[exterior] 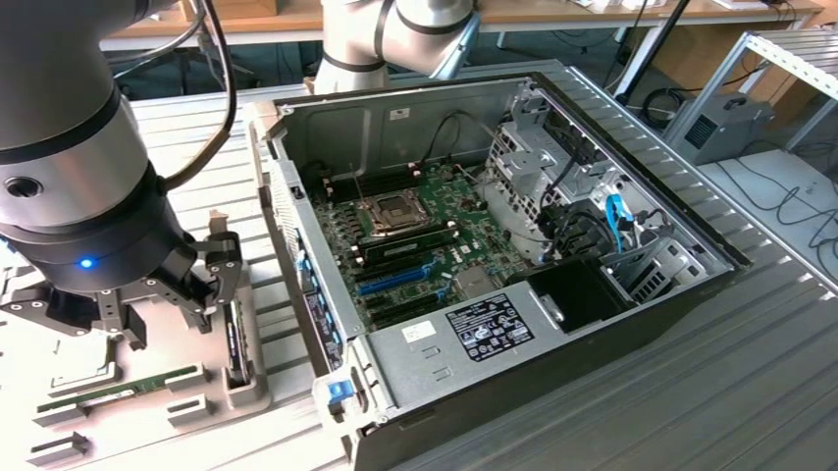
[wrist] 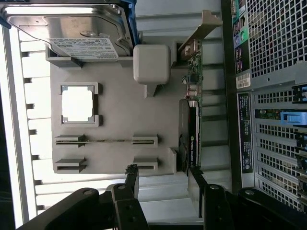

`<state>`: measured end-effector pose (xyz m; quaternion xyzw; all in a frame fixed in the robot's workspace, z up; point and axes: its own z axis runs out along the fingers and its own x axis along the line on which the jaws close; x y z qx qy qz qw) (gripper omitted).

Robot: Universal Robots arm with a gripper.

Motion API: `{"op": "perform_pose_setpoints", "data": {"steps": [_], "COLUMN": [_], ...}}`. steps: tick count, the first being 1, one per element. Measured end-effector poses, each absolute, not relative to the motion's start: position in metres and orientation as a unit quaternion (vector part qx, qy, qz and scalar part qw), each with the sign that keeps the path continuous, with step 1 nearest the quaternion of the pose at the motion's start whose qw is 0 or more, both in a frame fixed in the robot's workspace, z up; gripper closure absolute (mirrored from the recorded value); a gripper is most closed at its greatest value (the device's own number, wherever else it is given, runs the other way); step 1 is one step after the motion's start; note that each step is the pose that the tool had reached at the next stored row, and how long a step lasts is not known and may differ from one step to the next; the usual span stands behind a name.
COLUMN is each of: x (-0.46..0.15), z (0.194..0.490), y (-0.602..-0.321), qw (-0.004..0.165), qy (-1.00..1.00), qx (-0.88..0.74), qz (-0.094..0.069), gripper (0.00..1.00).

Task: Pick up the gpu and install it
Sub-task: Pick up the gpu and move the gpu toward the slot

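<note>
The gpu (wrist: 189, 127) is a thin black card standing on edge in a slot of the grey parts tray (wrist: 120, 96), with its silver bracket (wrist: 202, 29) at the far end. In the exterior view the gpu (exterior: 235, 339) stands at the tray's edge nearest the computer case. My gripper (wrist: 163, 177) hovers over the tray, open, with nothing between its fingers. One fingertip (wrist: 194, 178) lies just off the card's near end. From outside, the gripper (exterior: 177, 304) hangs above the tray at the exterior view's left.
The open computer case (exterior: 524, 245) lies right beside the tray, its motherboard (exterior: 419, 235) exposed. A silver hard drive (wrist: 72, 33) and a green memory stick (wrist: 105, 141) rest in other tray slots. The case's rear grille (wrist: 273, 72) runs close along the gpu.
</note>
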<state>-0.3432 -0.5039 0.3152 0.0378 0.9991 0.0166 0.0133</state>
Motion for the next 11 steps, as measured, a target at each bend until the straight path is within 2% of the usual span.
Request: {"op": "perform_pose_setpoints", "data": {"steps": [11], "x": [-0.3460], "z": [0.3121], "y": [-0.5039], "qw": [0.013], "qy": [0.999], "qx": [0.038], "qz": [0.017], "gripper": [0.46]}}
